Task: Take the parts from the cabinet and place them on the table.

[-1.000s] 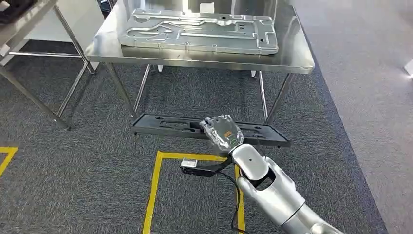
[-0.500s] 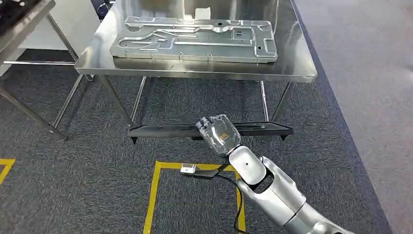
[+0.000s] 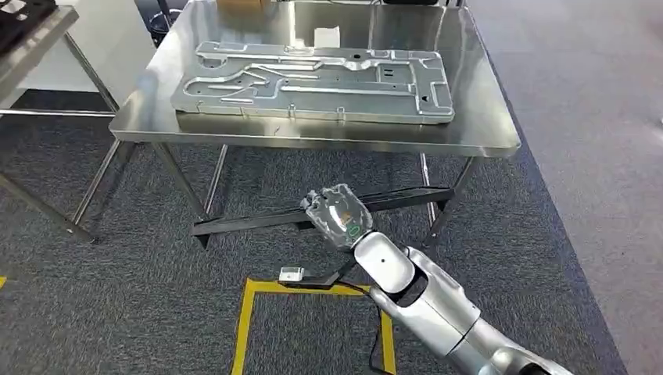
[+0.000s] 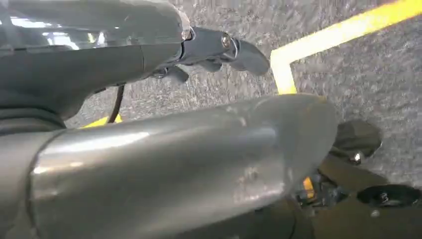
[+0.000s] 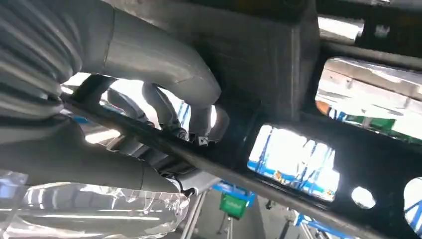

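My right hand (image 3: 336, 216) grips a long flat black panel (image 3: 250, 221) near its middle, carrying it in front of the steel table (image 3: 477, 137) below the tabletop's height, with its right end tilted up. In the right wrist view the thumb (image 5: 164, 67) and fingers clasp the black panel's (image 5: 298, 149) edge beside cut-out holes. A large silver stamped metal panel (image 3: 313, 82) lies flat on the tabletop. The left wrist view shows my left hand's fingers (image 4: 219, 47) stretched out over the carpet with nothing in them.
Grey carpet with a yellow taped square (image 3: 250, 312) lies below me. A second steel table or rack (image 3: 31, 47) stands at the far left. A white slip (image 3: 327, 35) and a brown box (image 3: 242, 5) sit at the table's back.
The camera has moved closer to the table. My right hand has turned the black panel, and its right end has tilted upward.
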`<state>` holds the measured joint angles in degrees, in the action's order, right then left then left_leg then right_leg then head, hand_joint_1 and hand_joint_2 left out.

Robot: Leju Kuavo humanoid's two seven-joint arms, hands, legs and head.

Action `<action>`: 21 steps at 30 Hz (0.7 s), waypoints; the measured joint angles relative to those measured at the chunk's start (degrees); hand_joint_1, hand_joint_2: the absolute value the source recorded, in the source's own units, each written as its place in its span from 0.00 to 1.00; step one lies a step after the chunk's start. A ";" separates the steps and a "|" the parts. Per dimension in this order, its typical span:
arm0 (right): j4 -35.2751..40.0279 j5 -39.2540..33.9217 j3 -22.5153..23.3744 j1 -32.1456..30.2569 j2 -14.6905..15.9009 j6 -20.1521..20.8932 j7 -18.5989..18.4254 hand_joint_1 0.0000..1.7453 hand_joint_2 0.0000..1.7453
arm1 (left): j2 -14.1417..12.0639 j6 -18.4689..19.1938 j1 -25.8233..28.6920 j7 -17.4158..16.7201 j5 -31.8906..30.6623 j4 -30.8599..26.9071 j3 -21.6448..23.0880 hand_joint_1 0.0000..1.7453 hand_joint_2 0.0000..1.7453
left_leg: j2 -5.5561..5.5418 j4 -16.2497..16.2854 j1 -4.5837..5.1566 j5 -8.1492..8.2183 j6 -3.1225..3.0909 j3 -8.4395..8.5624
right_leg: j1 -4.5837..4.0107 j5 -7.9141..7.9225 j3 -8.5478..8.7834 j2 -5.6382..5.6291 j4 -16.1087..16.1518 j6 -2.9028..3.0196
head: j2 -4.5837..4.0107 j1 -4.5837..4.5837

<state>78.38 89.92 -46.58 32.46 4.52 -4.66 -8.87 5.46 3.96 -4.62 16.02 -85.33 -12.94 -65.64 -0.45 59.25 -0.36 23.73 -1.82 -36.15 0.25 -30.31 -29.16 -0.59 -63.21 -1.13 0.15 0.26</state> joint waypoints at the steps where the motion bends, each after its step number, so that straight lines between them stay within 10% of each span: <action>1: 0.00 -0.02 0.00 0.24 0.00 0.00 -0.02 1.00 1.00 | 0.00 0.00 -0.07 0.02 0.00 0.00 0.00 0.00 0.00 | 0.00 -0.27 -0.05 0.40 -0.38 0.61 | -0.02 0.16 -2.34 0.11 -3.58 -0.16 | 0.02 0.13; 4: -0.20 -0.02 0.00 0.16 0.00 0.02 -0.02 1.00 1.00 | -0.04 -0.04 -0.04 0.02 0.07 0.00 0.00 0.00 0.00 | -0.16 -0.39 -0.06 2.16 -0.56 2.42 | 0.20 -5.65 -10.31 0.20 -12.07 -0.95 | 0.00 0.11; 6: -0.39 -0.02 -0.04 0.13 0.00 0.02 -0.02 1.00 1.00 | -0.04 -0.04 0.08 0.02 0.04 0.00 0.00 0.00 0.00 | -0.29 -0.39 -0.06 3.61 -0.51 4.22 | 0.19 -7.48 -12.59 0.28 -10.96 -0.80 | 0.02 0.11; 8: -0.48 -0.02 -0.04 0.13 0.00 0.02 -0.02 1.00 1.00 | -0.02 -0.02 0.07 0.02 0.04 0.02 0.00 0.00 0.00 | -0.38 -0.41 -0.04 5.41 -0.18 6.63 | 0.02 -1.98 -11.84 0.28 -3.58 -0.24 | 0.00 0.13; 10: -0.66 -0.02 -0.04 0.04 0.02 0.04 -0.02 1.00 1.00 | 0.15 0.00 0.12 0.02 0.00 0.24 0.00 0.00 0.00 | -0.43 -0.10 0.28 7.06 0.21 8.31 | -0.63 9.48 -11.53 0.23 3.79 0.89 | 0.00 0.17; 14: -0.74 -0.09 -0.11 0.31 0.11 0.07 0.07 1.00 1.00 | 0.15 -0.04 -0.03 0.00 0.11 0.24 -0.02 0.00 0.00 | -0.63 0.64 0.28 6.25 1.89 9.35 | -0.56 7.48 -8.99 0.00 4.76 2.30 | 0.00 0.37; 17: -0.42 -0.26 -0.11 0.97 0.20 0.00 0.09 1.00 1.00 | 0.09 -0.11 -0.21 -0.07 0.15 0.24 0.00 0.00 0.00 | -0.18 9.56 0.13 5.78 2.48 4.35 | -0.04 6.06 -6.08 -0.02 5.65 3.04 | 0.02 0.00; 21: 0.13 -0.48 -0.11 1.26 0.50 0.17 0.91 1.00 1.00 | 0.11 -0.11 0.04 -0.09 0.17 0.26 0.00 0.00 0.00 | 0.04 14.72 -0.31 14.35 3.22 -3.22 | -0.04 2.86 -2.42 -0.23 5.65 2.98 | 0.02 0.00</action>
<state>78.51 89.44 -46.69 33.73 5.03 -4.48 -7.96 5.57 3.85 -4.58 15.93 -85.15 -12.68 -65.64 -0.40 73.97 -0.67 38.08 1.40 -39.36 0.21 -27.45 -31.58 -0.82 -57.57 1.85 0.17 0.26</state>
